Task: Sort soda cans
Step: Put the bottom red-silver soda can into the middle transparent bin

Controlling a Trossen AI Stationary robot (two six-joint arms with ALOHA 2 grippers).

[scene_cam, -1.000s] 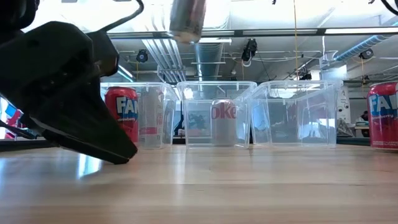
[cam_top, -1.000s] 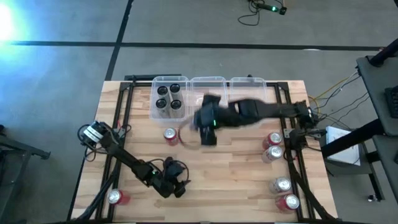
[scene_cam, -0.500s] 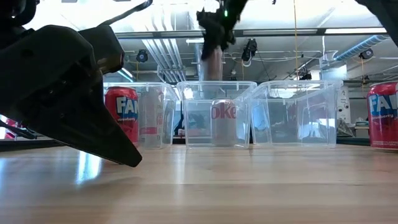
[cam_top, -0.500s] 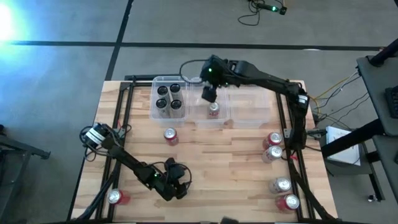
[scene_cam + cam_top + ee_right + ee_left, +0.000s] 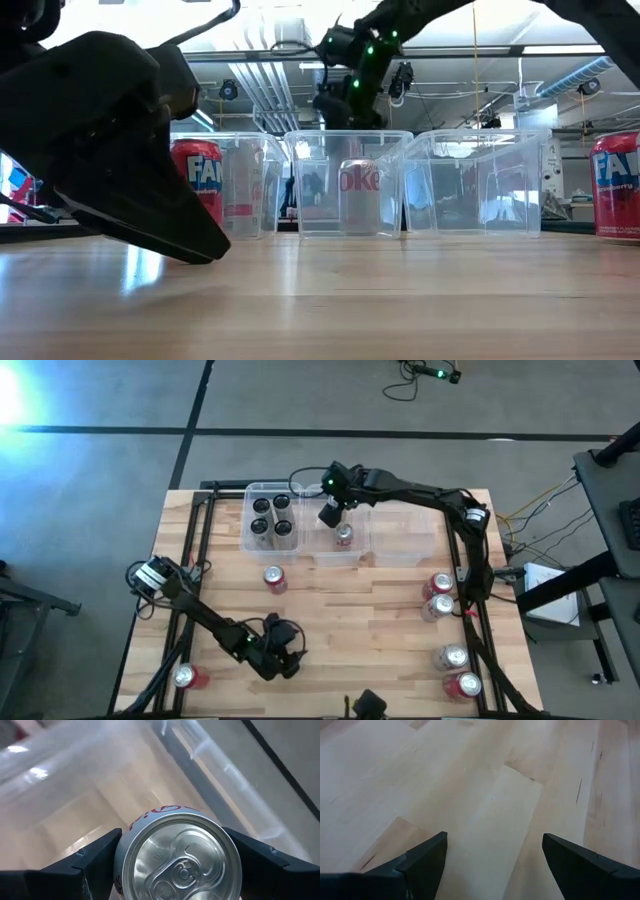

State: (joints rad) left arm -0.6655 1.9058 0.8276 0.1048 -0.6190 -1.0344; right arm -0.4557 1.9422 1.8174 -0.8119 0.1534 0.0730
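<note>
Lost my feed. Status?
Right gripper holds silver can over middle bin. Left gripper open, idle over table. Nothing blocking.

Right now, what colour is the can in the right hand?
Silver, with red lettering on its side. The can shows best in the right wrist view, between the right hand's fingers.

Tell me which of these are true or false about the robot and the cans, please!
1. The left bin holds four black cans. True.
2. The right gripper is over the middle bin, closed on a silver can. True.
3. The right bin is full of red cans. False: no cans show in it.
4. The left gripper is holding a can. False: its fingers are open over bare wood on the table.
5. One silver can already stands in the middle bin. True.
6. All the cans are in bins. False: a red can and others stand on the table.
</note>
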